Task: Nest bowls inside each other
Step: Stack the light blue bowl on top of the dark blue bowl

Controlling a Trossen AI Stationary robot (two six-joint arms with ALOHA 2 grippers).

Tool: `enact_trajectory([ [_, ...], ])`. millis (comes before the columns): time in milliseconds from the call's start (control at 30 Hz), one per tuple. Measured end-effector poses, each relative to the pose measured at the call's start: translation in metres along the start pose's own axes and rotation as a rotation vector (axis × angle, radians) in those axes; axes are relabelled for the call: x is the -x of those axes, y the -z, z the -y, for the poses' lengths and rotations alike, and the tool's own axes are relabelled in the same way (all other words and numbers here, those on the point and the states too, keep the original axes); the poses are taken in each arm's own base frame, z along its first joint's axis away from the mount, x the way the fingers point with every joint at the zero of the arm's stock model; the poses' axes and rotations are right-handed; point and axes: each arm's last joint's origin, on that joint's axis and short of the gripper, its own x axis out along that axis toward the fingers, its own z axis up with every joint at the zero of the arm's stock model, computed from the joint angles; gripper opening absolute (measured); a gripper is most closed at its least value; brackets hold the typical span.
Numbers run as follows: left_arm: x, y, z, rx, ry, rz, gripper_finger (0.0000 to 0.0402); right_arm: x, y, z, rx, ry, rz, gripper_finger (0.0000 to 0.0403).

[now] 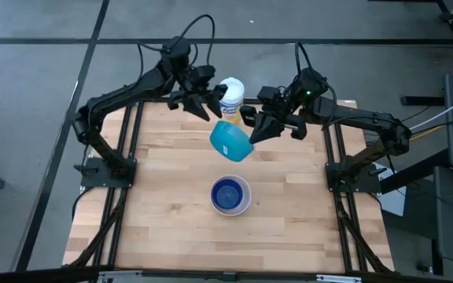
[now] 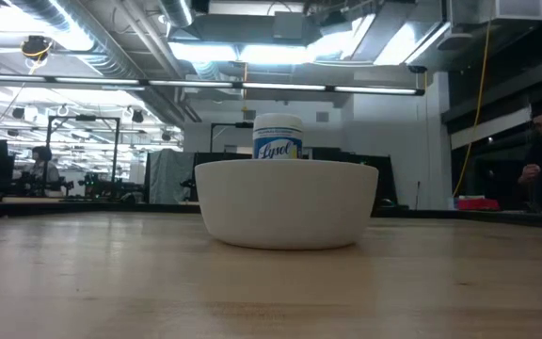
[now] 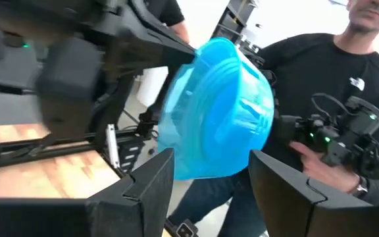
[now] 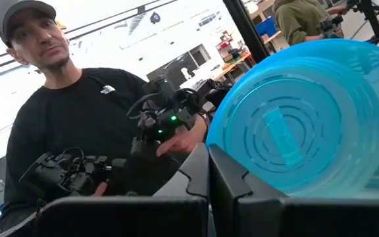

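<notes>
A teal bowl [image 1: 231, 141] hangs tipped on its side above the table's far middle, with my right gripper [image 1: 252, 134] shut on it. Its underside [image 4: 295, 125] faces the right wrist camera. My left gripper [image 1: 208, 112] stands open just to the bowl's far left, and in its wrist view the bowl [image 3: 219, 112] shows beyond the gap between its fingers; I see no touch. A white bowl [image 1: 231, 195] rests on the table's middle with a dark blue bowl [image 1: 226, 192] nested inside it. My right gripper pinches the teal bowl at its edge [image 4: 232, 155] between its two shut fingers, coming about level from the table's right side. The bowl is lifted clear of the table and tilted, its underside turned toward the right arm.
A white canister [image 1: 231, 96] with a yellow label stands at the table's far edge, between the two grippers and behind the white bowl [image 2: 290, 202] in the low view. A person in black [image 4: 77, 125] holding controllers stands beyond the table. Bare wood lies near and to both sides.
</notes>
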Motion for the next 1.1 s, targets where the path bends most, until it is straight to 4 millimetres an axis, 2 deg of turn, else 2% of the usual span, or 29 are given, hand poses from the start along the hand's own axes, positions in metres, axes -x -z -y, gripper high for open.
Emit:
enact_trajectory([
  [167,-0.019,-0.002,0.007,-0.034,0.047,-0.018,0.0191,0.000,0.000,0.000,0.000,0.003,0.003,0.0000],
  [333,-0.034,-0.018,0.024,-0.140,0.080,-0.016,0.0191,-0.001,0.001,0.006,-0.004,0.007,0.008,0.0000],
  [467,-0.041,-0.026,0.033,-0.182,0.098,-0.015,0.0191,-0.003,0.002,0.012,-0.012,0.012,0.011,0.0000],
  [600,-0.044,-0.025,0.034,-0.158,0.119,-0.030,0.0183,-0.003,0.000,0.013,0.000,0.008,0.021,0.0000],
  [700,-0.044,-0.024,0.033,-0.139,0.134,-0.044,0.0151,-0.005,-0.009,0.007,0.029,-0.003,0.031,0.0000],
  [867,-0.047,-0.022,0.033,-0.160,0.193,-0.082,0.0030,-0.003,-0.013,0.006,0.042,0.001,0.034,0.0000],
  [900,-0.047,-0.022,0.034,-0.166,0.198,-0.085,0.0018,-0.003,-0.014,0.006,0.043,0.007,0.042,0.0000],
  [1100,-0.057,-0.021,0.036,-0.185,0.222,-0.089,0.0004,-0.001,-0.016,0.006,0.072,0.020,0.073,0.0003],
])
